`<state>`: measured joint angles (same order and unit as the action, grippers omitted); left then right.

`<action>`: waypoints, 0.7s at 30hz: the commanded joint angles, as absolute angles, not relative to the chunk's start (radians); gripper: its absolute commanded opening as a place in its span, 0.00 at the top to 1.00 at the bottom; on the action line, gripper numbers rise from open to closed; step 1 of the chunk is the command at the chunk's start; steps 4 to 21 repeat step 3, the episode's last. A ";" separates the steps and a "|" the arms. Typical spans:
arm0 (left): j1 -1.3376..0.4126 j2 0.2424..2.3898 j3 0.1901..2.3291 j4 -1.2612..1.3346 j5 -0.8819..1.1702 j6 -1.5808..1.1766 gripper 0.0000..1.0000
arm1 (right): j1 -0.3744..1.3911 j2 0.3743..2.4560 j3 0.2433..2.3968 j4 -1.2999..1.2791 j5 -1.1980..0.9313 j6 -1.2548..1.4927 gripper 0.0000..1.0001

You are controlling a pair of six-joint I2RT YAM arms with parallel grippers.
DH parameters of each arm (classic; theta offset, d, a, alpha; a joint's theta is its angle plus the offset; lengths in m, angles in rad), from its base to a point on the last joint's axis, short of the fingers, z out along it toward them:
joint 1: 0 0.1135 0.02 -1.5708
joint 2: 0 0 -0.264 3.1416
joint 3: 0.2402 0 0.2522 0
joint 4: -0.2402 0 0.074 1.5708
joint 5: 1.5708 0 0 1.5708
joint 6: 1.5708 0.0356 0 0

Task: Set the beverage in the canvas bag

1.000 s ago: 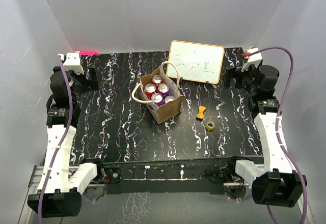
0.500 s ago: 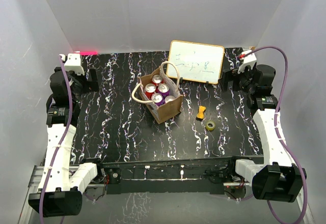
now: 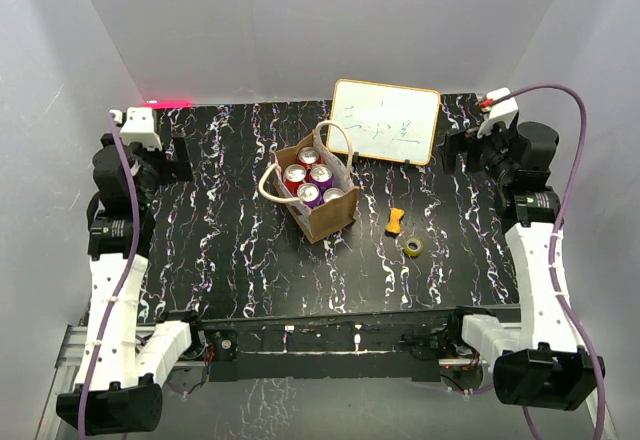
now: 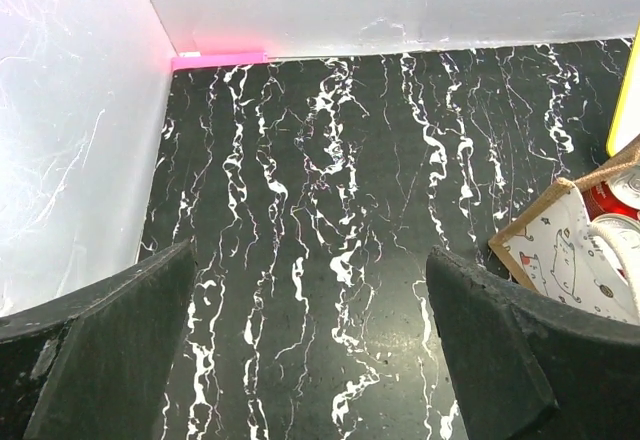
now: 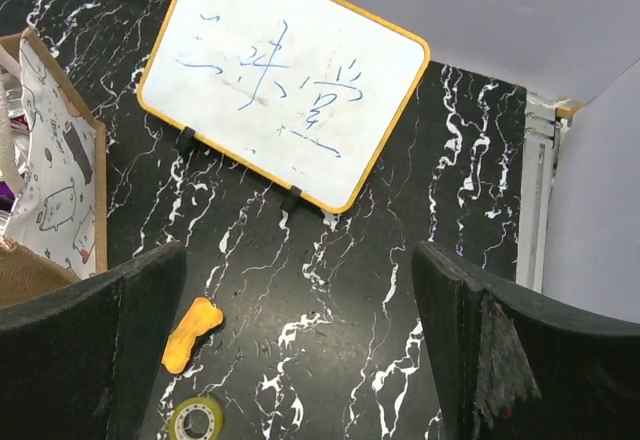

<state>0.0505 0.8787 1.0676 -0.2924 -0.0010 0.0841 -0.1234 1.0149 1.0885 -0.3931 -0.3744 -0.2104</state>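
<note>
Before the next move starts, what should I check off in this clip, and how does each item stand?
1. Open, empty left gripper: ok.
2. Open, empty right gripper: ok.
3. Upright canvas bag on the table: ok.
4. Several cans standing inside the bag: ok.
5. No further cans seen outside the bag: ok.
6. Both arms apart from the bag, at the table's sides: ok.

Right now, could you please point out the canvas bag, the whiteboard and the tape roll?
canvas bag (image 3: 332, 218): top external view, brown front wall.
whiteboard (image 3: 385, 122): top external view, middle of the writing surface.
tape roll (image 3: 408, 247): top external view, left side of its ring.
</note>
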 commanded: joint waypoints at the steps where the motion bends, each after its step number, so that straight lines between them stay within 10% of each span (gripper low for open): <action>1: 0.056 0.864 1.081 -0.281 -0.021 0.077 0.03 | -0.129 0.988 1.114 -0.369 -0.358 -0.225 0.02; 21: 0.054 0.858 1.074 -0.277 -0.014 0.078 0.03 | -0.131 0.984 1.094 -0.347 -0.366 -0.217 0.02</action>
